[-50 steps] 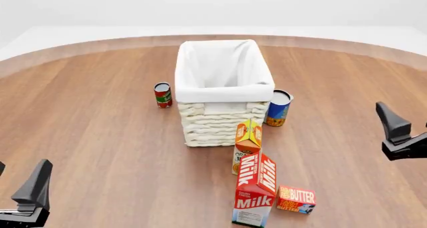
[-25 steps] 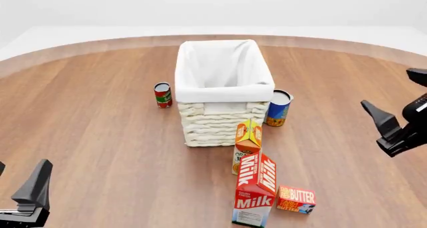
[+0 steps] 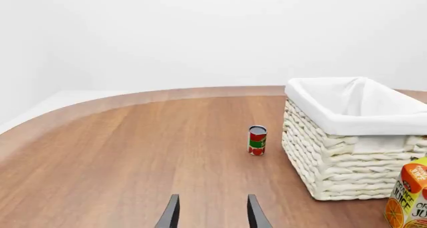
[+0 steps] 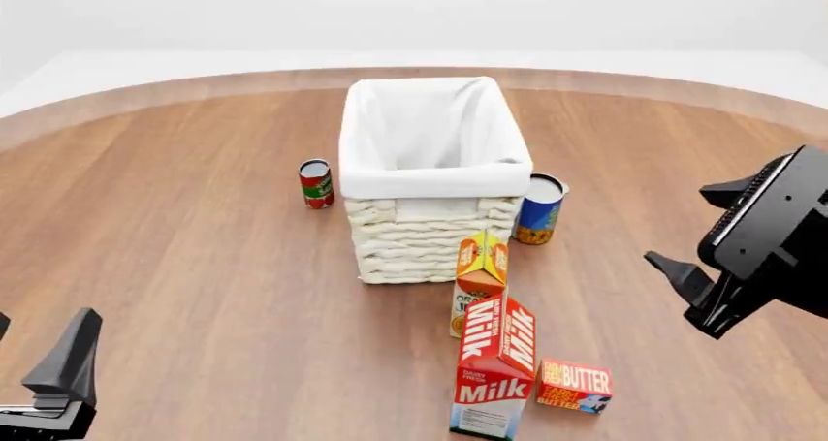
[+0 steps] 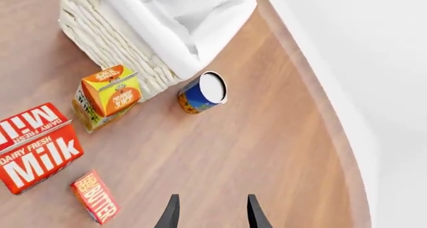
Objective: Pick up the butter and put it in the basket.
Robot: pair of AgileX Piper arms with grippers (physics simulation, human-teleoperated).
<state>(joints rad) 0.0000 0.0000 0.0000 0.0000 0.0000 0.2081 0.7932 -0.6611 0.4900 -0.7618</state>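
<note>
The butter point(image 4: 575, 386), a small flat red-and-orange box, lies on the table at the front right, just right of the milk carton point(image 4: 495, 368). It also shows in the right wrist view point(image 5: 95, 196). The cream wicker basket point(image 4: 414, 237) with a white liner stands at the table's centre and shows in both wrist views point(image 5: 100, 37) point(image 3: 333, 163). My right gripper point(image 4: 685, 294) is open and empty. It hangs above the table, right of the butter and farther back. My left gripper point(image 4: 39, 332) is open and empty at the front left corner, far from the butter.
An orange juice carton point(image 4: 480, 276) stands between the basket and the milk carton. A blue can point(image 4: 540, 208) stands right of the basket. A red can point(image 4: 316, 183) stands left of it. The round wooden table's edge point(image 4: 155, 87) curves behind.
My right arm has swung in from the right edge, leftward and nearer the butter, with its wrist turned. The left arm and all objects have not moved.
</note>
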